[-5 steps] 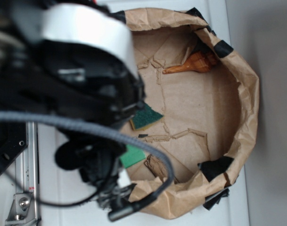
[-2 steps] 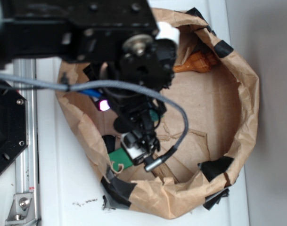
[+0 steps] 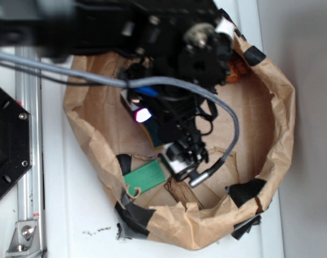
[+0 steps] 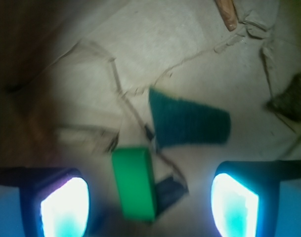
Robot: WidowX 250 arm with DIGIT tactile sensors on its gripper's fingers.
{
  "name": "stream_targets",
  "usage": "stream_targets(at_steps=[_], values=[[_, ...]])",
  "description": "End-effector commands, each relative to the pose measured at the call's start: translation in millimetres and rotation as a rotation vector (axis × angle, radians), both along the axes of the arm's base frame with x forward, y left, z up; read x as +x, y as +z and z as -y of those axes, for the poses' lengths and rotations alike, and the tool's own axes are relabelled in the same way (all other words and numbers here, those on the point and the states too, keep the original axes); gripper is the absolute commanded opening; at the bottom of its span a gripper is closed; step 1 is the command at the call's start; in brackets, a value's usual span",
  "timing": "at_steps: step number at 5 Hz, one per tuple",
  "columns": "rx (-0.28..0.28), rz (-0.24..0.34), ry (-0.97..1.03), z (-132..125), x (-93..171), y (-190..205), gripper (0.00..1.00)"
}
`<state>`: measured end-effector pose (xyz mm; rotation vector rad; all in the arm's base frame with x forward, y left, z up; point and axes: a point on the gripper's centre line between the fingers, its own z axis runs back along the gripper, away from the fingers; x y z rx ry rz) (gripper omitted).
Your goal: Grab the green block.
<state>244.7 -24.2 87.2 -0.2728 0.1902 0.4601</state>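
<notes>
Since the arm swung further over the bag point(image 3: 281, 134), we log our gripper point(image 4: 145, 197) spread wide, empty; block point(image 4: 134, 182) between its fingers, beside the sponge point(image 4: 190, 123); ready to descend.

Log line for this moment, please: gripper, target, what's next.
gripper: open, empty, above bag floor | green block: loose, between fingers, nearer the left one | dark sponge: just beyond block | next: probably lower, close

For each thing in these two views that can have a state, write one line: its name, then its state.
Gripper: open, empty, above the bag floor.
Green block: lying free between the fingers, ungrasped.
Dark green sponge: lying loose beyond the block.
Paper bag: open, rim rolled down.
Brown-handled tool: lying on the bag floor, mostly hidden.
</notes>
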Motion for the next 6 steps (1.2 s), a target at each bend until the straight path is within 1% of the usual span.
stream_targets(at_steps=[1,2,3,4,5,6], values=[[0.041,-0.023,-0.126,41.9,-22.0,-27.8,1.00],[0.058,-0.017,-0.150,57.6,-30.4,-36.5,1.00],[0.100,-0.019,-0.181,57.2,-28.2,-55.1,1.00],[0.134,-0.018,-0.196,39.3,-22.8,-72.6,1.00],[0.155,0.001,-0.188,31.9,-22.4,-68.7,0.00],[0.160,0.039,-0.182,30.5,-23.0,-57.0,0.00]])
